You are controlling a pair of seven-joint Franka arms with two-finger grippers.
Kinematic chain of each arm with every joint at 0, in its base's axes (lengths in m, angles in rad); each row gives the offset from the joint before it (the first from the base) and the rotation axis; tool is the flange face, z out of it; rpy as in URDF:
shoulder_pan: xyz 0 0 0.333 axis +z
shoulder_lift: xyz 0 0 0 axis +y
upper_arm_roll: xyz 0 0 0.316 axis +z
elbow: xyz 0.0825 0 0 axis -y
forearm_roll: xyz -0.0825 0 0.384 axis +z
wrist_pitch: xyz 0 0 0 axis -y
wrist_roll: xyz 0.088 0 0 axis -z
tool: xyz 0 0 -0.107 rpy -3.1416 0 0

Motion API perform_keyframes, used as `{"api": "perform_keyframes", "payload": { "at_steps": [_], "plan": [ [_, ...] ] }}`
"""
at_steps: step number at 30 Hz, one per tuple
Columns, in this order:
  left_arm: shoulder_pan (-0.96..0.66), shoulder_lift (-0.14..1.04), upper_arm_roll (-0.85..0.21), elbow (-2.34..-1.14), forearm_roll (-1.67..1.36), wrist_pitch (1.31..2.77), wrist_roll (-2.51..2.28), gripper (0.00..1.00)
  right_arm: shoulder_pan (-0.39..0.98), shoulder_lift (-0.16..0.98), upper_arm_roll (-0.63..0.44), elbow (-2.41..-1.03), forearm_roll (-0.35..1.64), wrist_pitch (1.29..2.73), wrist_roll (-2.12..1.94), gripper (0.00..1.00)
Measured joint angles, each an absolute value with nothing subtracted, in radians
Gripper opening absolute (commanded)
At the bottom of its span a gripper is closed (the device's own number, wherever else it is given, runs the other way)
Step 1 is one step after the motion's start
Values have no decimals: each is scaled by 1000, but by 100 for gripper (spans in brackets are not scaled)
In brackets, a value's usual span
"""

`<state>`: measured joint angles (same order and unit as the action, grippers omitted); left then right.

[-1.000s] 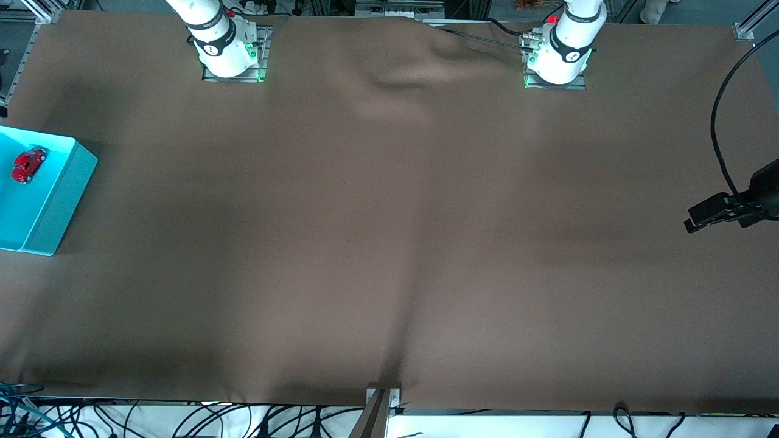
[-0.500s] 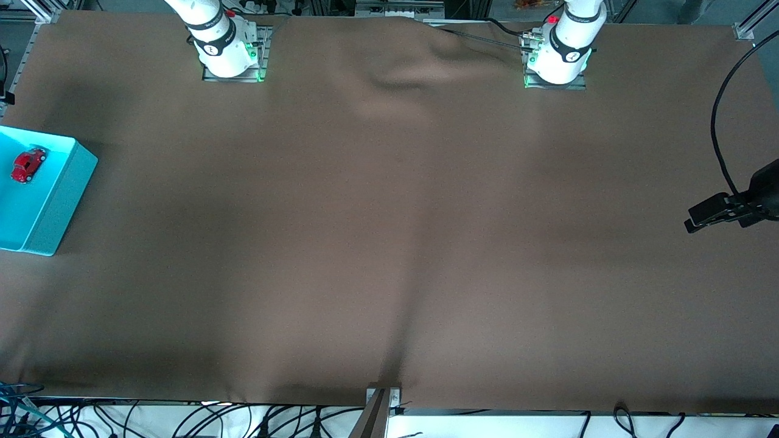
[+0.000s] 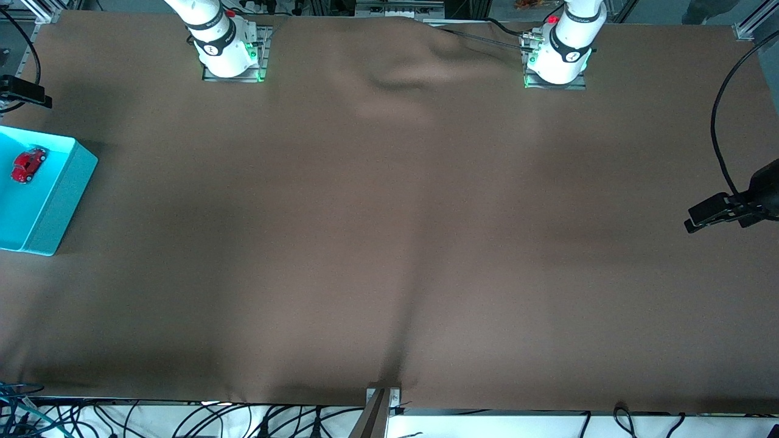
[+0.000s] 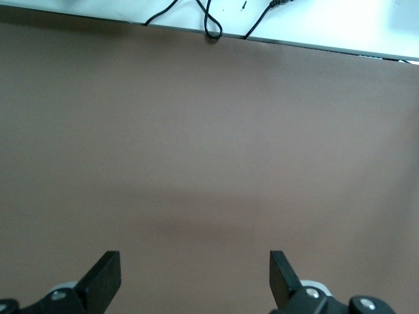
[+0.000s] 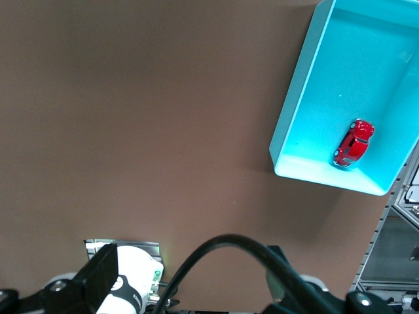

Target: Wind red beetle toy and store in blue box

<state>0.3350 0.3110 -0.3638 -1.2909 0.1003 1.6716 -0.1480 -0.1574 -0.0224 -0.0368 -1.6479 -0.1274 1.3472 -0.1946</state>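
The red beetle toy [image 3: 27,164] [image 5: 353,142] lies on the floor of the blue box [image 3: 67,182] [image 5: 304,98], which stands at the right arm's end of the table. My right gripper [image 3: 27,91] [image 5: 193,278] hangs open and empty high over the cloth beside the box, apart from the toy. A black cable crosses between its fingers in the right wrist view. My left gripper [image 3: 706,218] [image 4: 194,275] waits open over bare cloth at the left arm's end of the table, with nothing between its fingers.
A brown cloth [image 3: 389,243] covers the table, with a wrinkle [image 3: 395,79] between the two arm bases [image 3: 228,55] [image 3: 557,61]. Cables [image 3: 182,420] lie along the table edge nearest the front camera.
The right gripper has come into the front view at the table's edge beside the box. The toy, the box and the left gripper have not moved.
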Motion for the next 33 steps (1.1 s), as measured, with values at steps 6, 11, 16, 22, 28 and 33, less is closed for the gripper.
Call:
{"api": "perform_keyframes", "payload": {
  "at_steps": [6, 11, 16, 22, 28, 33],
  "plan": [
    [335, 311, -364, -1291, 100, 1672, -148, 100, -140, -23, 11, -1637, -127, 1336, -107, 100],
    [335, 311, -364, -1291, 100, 1672, -148, 100, -126, -23, 42, -1634, -127, 1331, -51, 100],
    [335, 311, -364, -1291, 100, 1672, -148, 100, -106, -26, 53, -1634, -109, 1330, -3, 100],
    [335, 311, -364, -1291, 100, 1672, -148, 100, -93, -32, 65, -1634, -62, 1330, 47, 100],
    [335, 311, -364, -1291, 100, 1672, -148, 100, -81, -42, 74, -1634, -5, 1332, 79, 100],
    [335, 311, -364, -1291, 100, 1672, -148, 100, -74, -46, 75, -1634, 13, 1350, 86, 100]
  ]
}}
